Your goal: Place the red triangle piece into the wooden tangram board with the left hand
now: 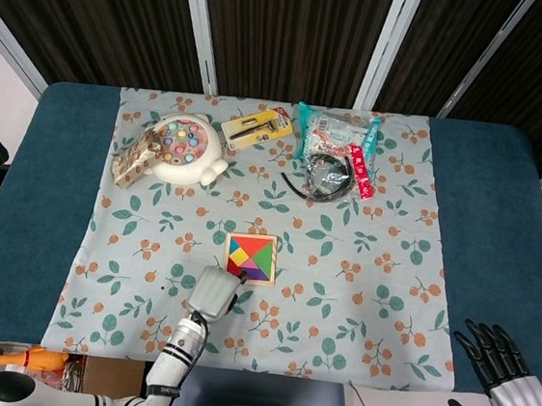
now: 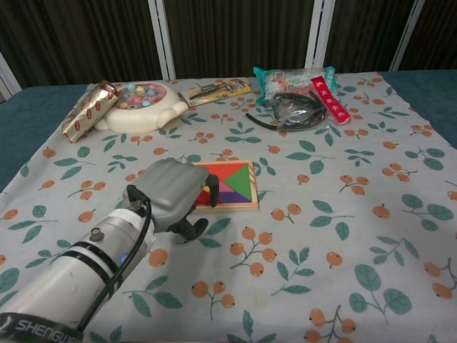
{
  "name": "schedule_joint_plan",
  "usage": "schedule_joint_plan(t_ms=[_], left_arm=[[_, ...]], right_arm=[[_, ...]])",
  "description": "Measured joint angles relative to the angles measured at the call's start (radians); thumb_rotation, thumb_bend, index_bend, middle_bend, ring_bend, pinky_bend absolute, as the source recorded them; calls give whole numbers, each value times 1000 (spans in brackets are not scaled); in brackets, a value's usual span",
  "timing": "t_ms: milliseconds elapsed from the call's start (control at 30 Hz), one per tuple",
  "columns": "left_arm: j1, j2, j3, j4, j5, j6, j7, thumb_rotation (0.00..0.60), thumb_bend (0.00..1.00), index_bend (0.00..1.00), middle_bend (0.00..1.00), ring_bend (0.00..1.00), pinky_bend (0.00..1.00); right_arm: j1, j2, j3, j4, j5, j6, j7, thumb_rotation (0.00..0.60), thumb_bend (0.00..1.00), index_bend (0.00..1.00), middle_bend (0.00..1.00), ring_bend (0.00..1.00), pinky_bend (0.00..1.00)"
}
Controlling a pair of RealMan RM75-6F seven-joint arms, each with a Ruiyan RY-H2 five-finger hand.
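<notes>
Fingers of left hand (image 2: 170, 194) curled, nothing visibly held; grip partly hidden. Just beyond fingertips, tangram board (image 1: 250, 258) looked full, red triangle (image 1: 258, 255) seated. Placement judged done. Right hand (image 1: 509, 383) spread, empty, well apart.

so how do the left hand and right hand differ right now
The left hand sits over the floral cloth beside the wooden tangram board, fingers curled; the right hand hangs off the table's near right corner, fingers spread. The left shows a grey back, the right black fingers. Both hold nothing visible.
</notes>
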Motion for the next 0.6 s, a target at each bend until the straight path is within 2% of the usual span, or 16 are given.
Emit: schedule_joint_plan(t_ms=[600], left_arm=[[5, -2, -18, 17, -15, -11, 5, 600, 374, 419, 1000, 1000, 1000]], right_arm=[[0, 0, -1, 0, -1, -1, 0, 600, 149, 0, 0, 0, 0]])
